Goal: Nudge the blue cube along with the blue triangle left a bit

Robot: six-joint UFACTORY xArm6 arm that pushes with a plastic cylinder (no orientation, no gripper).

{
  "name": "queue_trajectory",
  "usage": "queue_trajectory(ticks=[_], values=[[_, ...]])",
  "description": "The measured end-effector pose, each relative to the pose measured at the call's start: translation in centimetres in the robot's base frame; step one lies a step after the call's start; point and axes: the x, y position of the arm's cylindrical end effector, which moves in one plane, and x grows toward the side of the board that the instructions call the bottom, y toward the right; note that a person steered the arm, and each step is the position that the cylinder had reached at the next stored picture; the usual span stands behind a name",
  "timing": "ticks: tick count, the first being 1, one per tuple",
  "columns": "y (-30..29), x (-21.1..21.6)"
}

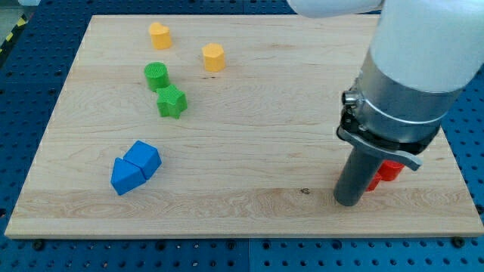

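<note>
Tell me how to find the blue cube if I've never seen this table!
Start at the wooden board and look at its corner in the view's bottom left. Two blue blocks touch there. The blue cube is the upper right one, square-topped, while its neighbour the blue triangle is wedge-shaped.

Bright, even light; sharp focus, soft shadows.

My arm comes down from the top right of the view. It is big and white up high, then grey with a metal ring, then a dark rod that stands straight up. My tip (pixel 347 202) rests low on the right side, near the front.
</note>
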Motion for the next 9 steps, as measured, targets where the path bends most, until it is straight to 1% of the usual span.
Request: queue_trajectory(ticks=[1, 5, 6, 7, 9], values=[[1.9, -0.4], [2.7, -0.6], [0.0, -0.6], [-4.2, 0.2], [-12.6, -2.9]])
